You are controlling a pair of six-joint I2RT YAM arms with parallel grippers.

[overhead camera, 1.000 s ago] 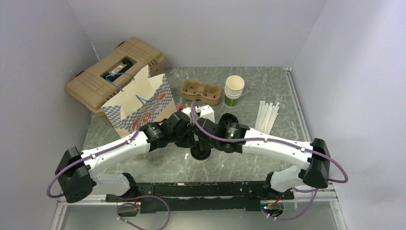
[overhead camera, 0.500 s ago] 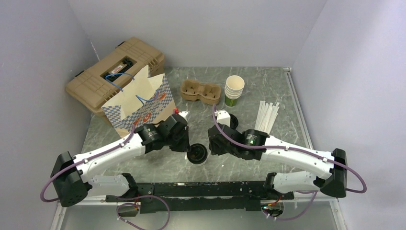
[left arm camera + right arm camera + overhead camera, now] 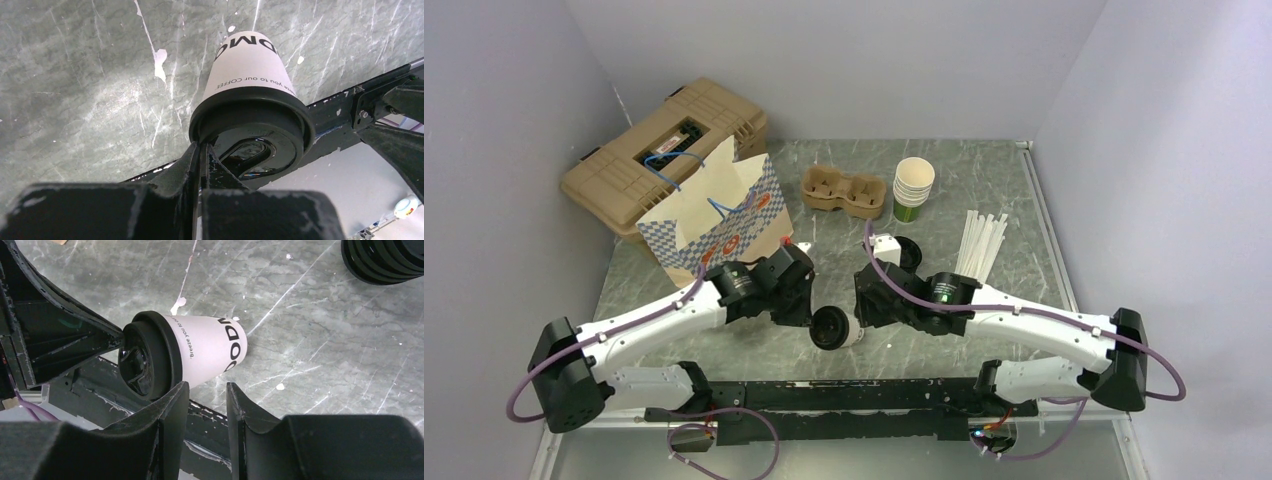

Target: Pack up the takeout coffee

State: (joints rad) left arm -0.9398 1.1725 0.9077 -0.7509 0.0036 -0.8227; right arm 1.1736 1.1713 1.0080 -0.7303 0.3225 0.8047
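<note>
**Lidded cup pinched near the bench's front edge**

The small pale paper cup (image 3: pixel 247 65) with its round black plastic lid (image 3: pixel 250 102) is held in the air tilted on its side, close to the middle of the near edge of the green marbled bench (image 3: pixel 824 160). The left jaws are almost together, clamped on the lid's rim. The right jaws stand apart, empty, just beside the cup.

Pose of takeout coffee (image 3: pixel 836 328): held tilted, lid fitted.
Small pale paper cup with black lettering (partly legible: "to our COFFEE") and round black lid (image 3: pixel 149 359). It is held nearly on its side above the near centre of the table (image 3: pixel 984 180), base pointing right.
</note>
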